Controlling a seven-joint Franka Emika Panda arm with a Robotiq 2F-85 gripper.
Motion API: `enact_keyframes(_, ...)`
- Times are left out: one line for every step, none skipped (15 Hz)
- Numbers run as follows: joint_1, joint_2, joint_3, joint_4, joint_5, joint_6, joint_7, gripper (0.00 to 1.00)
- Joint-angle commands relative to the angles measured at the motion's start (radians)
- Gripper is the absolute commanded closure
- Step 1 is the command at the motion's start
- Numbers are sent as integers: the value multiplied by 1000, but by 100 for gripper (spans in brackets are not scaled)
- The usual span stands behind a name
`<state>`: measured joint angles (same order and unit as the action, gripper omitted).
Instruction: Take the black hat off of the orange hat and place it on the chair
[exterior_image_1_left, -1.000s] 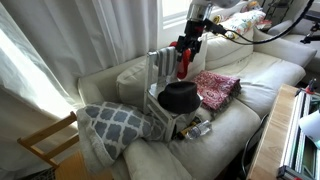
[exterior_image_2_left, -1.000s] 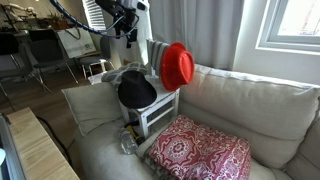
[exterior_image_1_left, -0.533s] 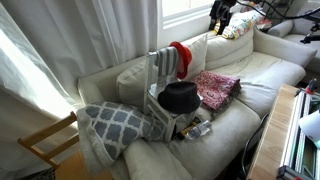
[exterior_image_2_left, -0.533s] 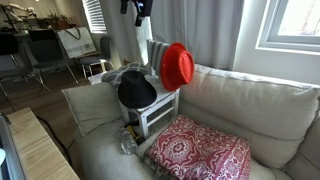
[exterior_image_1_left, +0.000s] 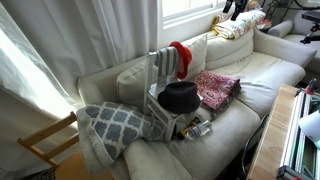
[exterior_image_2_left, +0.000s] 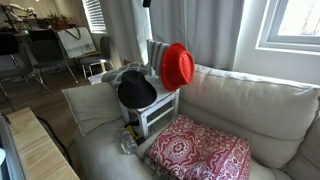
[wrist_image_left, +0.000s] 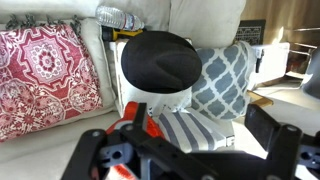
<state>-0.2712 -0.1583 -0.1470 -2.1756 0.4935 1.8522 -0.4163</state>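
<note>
The black hat (exterior_image_1_left: 180, 96) lies on the seat of the pale grey chair (exterior_image_1_left: 158, 68), which stands on the sofa. It also shows in the other exterior view (exterior_image_2_left: 136, 89) and in the wrist view (wrist_image_left: 160, 60). The orange hat (exterior_image_1_left: 181, 57) hangs on the chair's slatted back, apart from the black hat, and shows in an exterior view (exterior_image_2_left: 177, 66). My gripper (wrist_image_left: 190, 150) is open and empty, high above the chair. In one exterior view it is only just in frame at the top edge (exterior_image_1_left: 234, 6) (exterior_image_2_left: 147, 3).
A pink-red patterned cloth (exterior_image_1_left: 215, 88) lies on the sofa beside the chair. A grey-and-white patterned pillow (exterior_image_1_left: 115, 125) lies on the other side. A plastic bottle (wrist_image_left: 120, 18) lies in front of the chair. A bare-wood chair (exterior_image_1_left: 45, 140) stands by the curtain.
My gripper was beside the orange hat at the chair back a second ago. It has risen and pulled away to the top of one exterior view. The hats have not moved.
</note>
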Motion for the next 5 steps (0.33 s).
enact_keyframes(36,-8,-48,2,-6,0,4,0)
enact_keyframes(35,-13,-55,2,-6,0,4,0)
enact_keyframes(35,-16,-58,2,-6,0,4,0)
enact_keyframes(36,-17,-58,2,-6,0,5,0)
enact_keyframes(38,-17,-58,1,-6,0,5,0)
